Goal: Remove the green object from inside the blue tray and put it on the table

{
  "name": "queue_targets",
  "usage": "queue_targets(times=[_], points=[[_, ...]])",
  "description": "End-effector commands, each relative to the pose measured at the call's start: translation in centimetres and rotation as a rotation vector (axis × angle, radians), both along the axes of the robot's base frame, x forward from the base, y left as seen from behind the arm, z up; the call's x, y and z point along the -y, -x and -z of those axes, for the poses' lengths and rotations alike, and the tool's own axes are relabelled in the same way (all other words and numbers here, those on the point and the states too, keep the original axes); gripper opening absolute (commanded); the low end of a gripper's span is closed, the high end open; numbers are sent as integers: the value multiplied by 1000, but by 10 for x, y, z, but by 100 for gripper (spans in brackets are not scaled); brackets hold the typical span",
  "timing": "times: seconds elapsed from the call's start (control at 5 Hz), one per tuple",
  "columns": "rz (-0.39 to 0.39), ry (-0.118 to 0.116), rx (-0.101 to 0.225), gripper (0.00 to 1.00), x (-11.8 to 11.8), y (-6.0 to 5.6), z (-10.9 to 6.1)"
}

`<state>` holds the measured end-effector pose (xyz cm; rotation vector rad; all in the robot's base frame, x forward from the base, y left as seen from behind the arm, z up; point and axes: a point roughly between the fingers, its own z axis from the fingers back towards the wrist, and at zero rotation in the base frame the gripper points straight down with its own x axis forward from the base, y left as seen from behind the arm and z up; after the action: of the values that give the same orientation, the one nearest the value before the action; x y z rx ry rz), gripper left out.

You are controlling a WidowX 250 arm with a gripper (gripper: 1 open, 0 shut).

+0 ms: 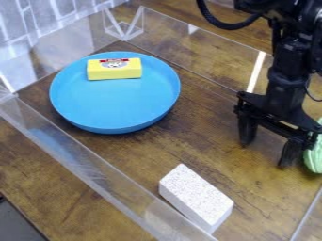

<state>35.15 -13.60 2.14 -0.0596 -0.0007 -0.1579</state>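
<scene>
The green object (314, 152) lies on the table (151, 155) at the right edge of the view, only partly in frame, outside the blue tray (116, 92). My gripper (274, 143) hangs straight down just left of it, open, with nothing between its fingers. One dark finger (292, 151) stands close against the green object; I cannot tell whether they touch. The round blue tray sits at the left centre and holds only a yellow labelled block (115, 68).
A white speckled sponge-like block (197, 196) lies near the front edge. Clear acrylic walls (75, 155) edge the tabletop at front, left and back. The black arm (289, 47) rises at the upper right.
</scene>
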Motion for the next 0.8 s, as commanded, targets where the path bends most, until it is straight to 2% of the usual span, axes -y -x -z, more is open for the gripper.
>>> queue_targets(times=[0.0,0.2,0.6], points=[[13,16,21,100,-2,-6,-6],[-2,20,15,100,-1,-6,-3],[-68,-11,8,100,6,-14,-3]])
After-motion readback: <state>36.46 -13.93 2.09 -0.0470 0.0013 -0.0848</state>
